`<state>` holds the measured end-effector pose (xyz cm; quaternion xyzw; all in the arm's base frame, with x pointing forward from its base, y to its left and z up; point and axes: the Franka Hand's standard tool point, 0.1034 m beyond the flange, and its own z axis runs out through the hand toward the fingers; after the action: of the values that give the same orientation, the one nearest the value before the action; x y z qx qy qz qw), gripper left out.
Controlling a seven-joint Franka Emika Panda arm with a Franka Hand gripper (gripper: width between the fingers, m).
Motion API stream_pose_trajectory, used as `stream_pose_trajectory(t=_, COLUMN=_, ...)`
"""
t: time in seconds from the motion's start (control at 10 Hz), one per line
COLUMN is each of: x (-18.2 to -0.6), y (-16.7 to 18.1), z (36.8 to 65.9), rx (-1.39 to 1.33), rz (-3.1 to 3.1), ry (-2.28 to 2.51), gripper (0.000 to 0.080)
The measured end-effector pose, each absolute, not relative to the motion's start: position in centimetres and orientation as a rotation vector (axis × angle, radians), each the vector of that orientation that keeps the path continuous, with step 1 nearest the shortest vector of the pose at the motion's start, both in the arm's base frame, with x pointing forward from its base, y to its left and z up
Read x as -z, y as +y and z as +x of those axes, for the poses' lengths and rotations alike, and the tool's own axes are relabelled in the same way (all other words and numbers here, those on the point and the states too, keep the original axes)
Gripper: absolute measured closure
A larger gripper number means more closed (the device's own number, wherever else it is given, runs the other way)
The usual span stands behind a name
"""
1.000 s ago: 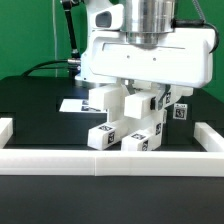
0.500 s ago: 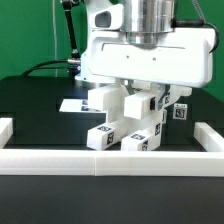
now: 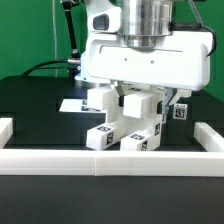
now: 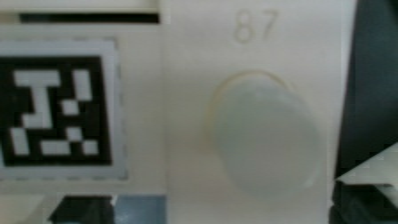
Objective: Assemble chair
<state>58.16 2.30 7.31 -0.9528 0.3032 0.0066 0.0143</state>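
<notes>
The pincer (image 3: pixel 138 96) has just opened around a level white part of the chair (image 3: pixel 112 136), whose surface and tag (image 4: pixel 54 110) fill the wrist view. Over the last second the hand has edged slightly toward the exterior view's left while the stacked parts below hardly stirred. The chair stands on the black table (image 3: pixel 35 100) just behind the long white rail (image 3: pixel 60 162), with the marker board (image 3: pixel 72 104) near behind it, so free room lies mainly upward.
</notes>
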Motion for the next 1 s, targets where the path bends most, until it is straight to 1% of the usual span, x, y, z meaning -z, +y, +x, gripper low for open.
stream_pose_trajectory(t=0.1, x=-7.4, y=2.3, z=58.2, rx=-0.021, rz=-2.966, ry=0.944, gripper=0.0161)
stream_pose_trajectory(t=0.3, x=-8.3, y=2.3, z=58.0, rx=-0.045, rz=-2.959, ry=0.95, gripper=0.0153)
stream_pose_trajectory(t=0.6, x=-11.7, y=3.6, z=56.8, rx=-0.104, rz=-2.912, ry=1.005, gripper=0.0151)
stream_pose_trajectory(t=0.8, x=-14.2, y=5.0, z=55.2, rx=-0.142, rz=-2.87, ry=1.064, gripper=0.0151)
stream_pose_trajectory(t=1.0, x=-14.5, y=6.7, z=53.1, rx=-0.171, rz=-2.83, ry=1.159, gripper=0.0151)
